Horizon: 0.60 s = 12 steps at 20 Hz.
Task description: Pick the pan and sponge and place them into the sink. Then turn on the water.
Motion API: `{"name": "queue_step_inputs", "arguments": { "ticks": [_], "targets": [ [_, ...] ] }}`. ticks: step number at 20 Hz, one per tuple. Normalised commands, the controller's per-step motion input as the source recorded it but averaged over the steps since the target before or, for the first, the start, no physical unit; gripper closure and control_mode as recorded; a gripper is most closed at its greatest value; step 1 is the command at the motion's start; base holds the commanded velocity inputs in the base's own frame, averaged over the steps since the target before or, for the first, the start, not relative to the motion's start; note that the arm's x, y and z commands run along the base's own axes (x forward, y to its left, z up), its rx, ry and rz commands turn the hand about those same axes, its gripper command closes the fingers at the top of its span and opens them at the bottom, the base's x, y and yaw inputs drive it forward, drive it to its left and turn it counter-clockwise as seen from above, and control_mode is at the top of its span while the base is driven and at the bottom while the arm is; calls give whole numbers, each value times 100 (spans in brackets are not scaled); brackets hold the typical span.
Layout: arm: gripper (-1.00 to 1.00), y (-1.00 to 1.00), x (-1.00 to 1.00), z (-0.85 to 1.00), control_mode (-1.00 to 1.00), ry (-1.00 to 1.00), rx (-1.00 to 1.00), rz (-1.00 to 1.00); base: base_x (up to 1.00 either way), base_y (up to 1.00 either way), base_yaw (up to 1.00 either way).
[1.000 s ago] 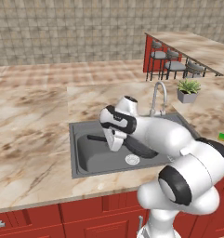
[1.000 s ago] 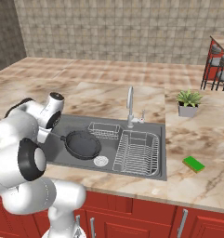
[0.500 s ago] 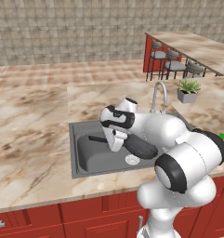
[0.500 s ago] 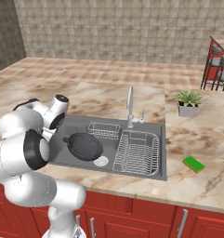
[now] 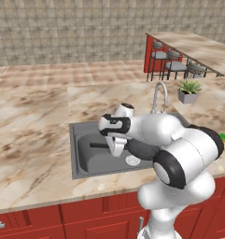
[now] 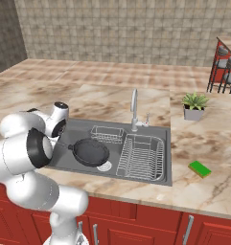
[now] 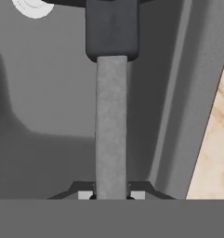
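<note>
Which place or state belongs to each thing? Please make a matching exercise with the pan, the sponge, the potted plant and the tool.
Things:
1. pan
2. sponge
3. potted plant
4. tool

Places or states:
A. on the counter, right of the draining rack
B. shut on the pan's handle
C. in the sink basin, beside the round drain
D. on the counter behind the sink, right of the faucet

Pairs: 1-C, 2-A, 3-D, 4-B

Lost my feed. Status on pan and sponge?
Tool shut on pan handle. Pan low in sink. Sponge on counter, right of sink. Nothing blocking.
</note>
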Motion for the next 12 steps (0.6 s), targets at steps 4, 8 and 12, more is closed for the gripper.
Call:
{"name": "queue_step_inputs", "arguments": {
  "ticks": [4, 8, 12],
  "targets": [
    [100, -13, 0, -43, -100, 1, -2, 0, 0, 0, 0],
    [100, -16, 13, -36, -100, 3, 0, 0, 0, 0, 0],
    [100, -15, 26, -23, -100, 2, 0, 0, 0, 0, 0]
  ]
}}
